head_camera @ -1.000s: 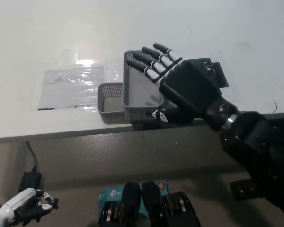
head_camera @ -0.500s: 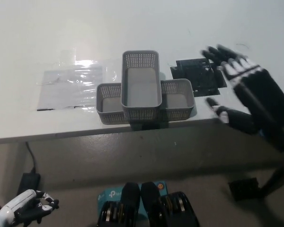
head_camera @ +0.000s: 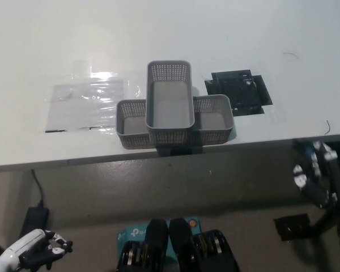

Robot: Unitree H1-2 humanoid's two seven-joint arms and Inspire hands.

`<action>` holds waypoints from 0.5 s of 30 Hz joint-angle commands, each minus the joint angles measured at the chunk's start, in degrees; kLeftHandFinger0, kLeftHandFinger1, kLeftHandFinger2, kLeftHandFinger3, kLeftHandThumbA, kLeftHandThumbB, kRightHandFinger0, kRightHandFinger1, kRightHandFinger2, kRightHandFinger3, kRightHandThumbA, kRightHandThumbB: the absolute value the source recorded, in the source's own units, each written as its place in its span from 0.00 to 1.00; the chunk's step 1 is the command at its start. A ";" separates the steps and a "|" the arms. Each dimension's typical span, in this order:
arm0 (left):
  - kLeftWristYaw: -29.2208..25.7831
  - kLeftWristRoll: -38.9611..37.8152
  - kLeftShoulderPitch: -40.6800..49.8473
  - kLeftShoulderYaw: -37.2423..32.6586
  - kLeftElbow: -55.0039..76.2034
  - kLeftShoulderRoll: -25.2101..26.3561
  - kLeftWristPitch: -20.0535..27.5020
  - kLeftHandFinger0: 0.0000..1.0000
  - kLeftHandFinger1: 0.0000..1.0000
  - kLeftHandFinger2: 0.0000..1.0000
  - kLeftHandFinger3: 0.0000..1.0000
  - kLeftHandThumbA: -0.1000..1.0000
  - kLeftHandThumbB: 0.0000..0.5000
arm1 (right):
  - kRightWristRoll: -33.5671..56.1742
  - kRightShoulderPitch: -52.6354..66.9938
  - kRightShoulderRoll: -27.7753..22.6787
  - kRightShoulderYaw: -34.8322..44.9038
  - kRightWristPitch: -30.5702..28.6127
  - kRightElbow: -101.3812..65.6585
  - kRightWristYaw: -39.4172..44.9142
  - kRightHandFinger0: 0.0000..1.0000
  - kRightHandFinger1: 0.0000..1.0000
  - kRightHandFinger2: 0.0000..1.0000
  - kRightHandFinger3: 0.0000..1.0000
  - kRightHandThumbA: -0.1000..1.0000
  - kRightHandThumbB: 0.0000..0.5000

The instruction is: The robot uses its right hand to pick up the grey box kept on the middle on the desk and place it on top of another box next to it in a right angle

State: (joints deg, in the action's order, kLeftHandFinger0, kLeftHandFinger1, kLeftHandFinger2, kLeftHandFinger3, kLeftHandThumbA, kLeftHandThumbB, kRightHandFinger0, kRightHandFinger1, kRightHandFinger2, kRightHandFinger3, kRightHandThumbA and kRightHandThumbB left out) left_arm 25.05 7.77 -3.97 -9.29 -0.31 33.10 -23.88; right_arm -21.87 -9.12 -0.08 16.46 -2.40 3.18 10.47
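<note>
Right hand dropped below desk edge, grip unclear, perforated grey box crosswise atop lower box

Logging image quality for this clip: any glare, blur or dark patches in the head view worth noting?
Head view: strong glare on the clear plastic sheet left of the grey boxes; the boxes themselves are sharp, casting a soft shadow at the desk edge. The right robot hand at lower right looks slightly blurred and dim; the left robot hand sits in darker floor area.
</note>
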 commanded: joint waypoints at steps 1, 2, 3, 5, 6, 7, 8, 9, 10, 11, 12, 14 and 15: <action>-0.66 0.30 -0.27 1.07 0.51 1.13 1.68 0.15 0.06 0.16 0.50 0.63 0.30 | 13.27 0.27 3.82 7.25 -5.57 9.10 -11.04 0.02 0.11 0.22 0.70 0.32 0.15; -0.72 0.31 -0.23 1.11 0.60 1.08 1.58 0.14 0.06 0.18 0.50 0.63 0.29 | 12.59 0.38 3.72 7.08 -5.19 10.08 -10.43 0.00 0.09 0.20 0.68 0.38 0.15; -0.76 0.37 -0.17 1.13 0.95 1.06 1.15 0.14 0.07 0.20 0.50 0.63 0.28 | 11.13 0.69 3.20 6.25 -4.60 10.27 -9.71 0.00 0.08 0.19 0.66 0.41 0.14; -0.66 0.25 -0.10 1.19 1.13 1.08 1.21 0.15 0.07 0.20 0.51 0.63 0.27 | 10.80 1.03 2.74 5.40 -4.05 9.89 -8.79 0.00 0.07 0.16 0.64 0.43 0.20; -0.77 0.55 -0.16 1.05 1.00 1.11 1.20 0.14 0.07 0.20 0.50 0.63 0.30 | 10.76 1.26 2.64 5.01 -2.83 9.22 -8.44 0.00 0.07 0.16 0.63 0.43 0.20; -0.80 0.34 -0.19 1.23 0.93 0.94 0.85 0.12 0.06 0.21 0.51 0.63 0.29 | 10.15 1.50 2.21 4.18 -1.92 8.81 -8.26 0.00 0.07 0.17 0.62 0.43 0.21; -0.92 0.54 -0.16 1.16 0.96 0.96 1.08 0.12 0.06 0.20 0.50 0.63 0.31 | 10.25 1.65 1.90 3.66 -1.90 8.92 -8.11 0.00 0.07 0.16 0.62 0.43 0.19; -0.92 0.75 -0.30 1.04 0.83 1.10 1.33 0.12 0.05 0.19 0.50 0.64 0.28 | 9.74 1.64 1.38 2.87 -1.72 9.07 -7.82 0.01 0.10 0.18 0.58 0.44 0.19; -0.86 0.95 -0.54 0.89 0.61 1.28 1.55 0.12 0.05 0.18 0.50 0.64 0.28 | 9.03 1.57 0.74 1.86 -1.45 9.24 -7.59 0.01 0.10 0.19 0.56 0.46 0.19; -0.79 0.47 -0.45 1.22 0.69 1.11 1.38 0.13 0.05 0.17 0.49 0.63 0.28 | 7.70 1.75 -0.11 0.63 -2.33 9.64 -7.84 0.01 0.11 0.20 0.56 0.46 0.17; -0.80 0.44 -0.47 1.25 0.57 1.08 1.44 0.13 0.05 0.17 0.49 0.63 0.28 | 7.31 1.82 -0.64 -0.17 -2.21 9.69 -7.96 0.02 0.11 0.20 0.56 0.47 0.15; -0.89 0.48 -0.49 1.30 0.53 1.01 0.99 0.14 0.07 0.21 0.50 0.62 0.27 | 5.75 1.99 -2.20 -2.45 -1.66 9.80 -7.74 0.01 0.09 0.20 0.56 0.47 0.15; -1.02 1.00 -0.50 1.00 0.97 1.06 0.84 0.16 0.07 0.21 0.51 0.62 0.25 | 5.18 1.86 -3.20 -3.74 -0.48 9.75 -7.29 0.01 0.08 0.20 0.55 0.49 0.18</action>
State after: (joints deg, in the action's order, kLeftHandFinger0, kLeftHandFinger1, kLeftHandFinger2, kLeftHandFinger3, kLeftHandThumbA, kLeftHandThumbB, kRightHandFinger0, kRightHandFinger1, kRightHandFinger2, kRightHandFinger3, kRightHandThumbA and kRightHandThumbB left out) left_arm 25.02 7.87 -3.98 -9.15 -0.27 33.11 -23.82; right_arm -15.22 -6.57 -0.66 15.47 -2.99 13.21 4.33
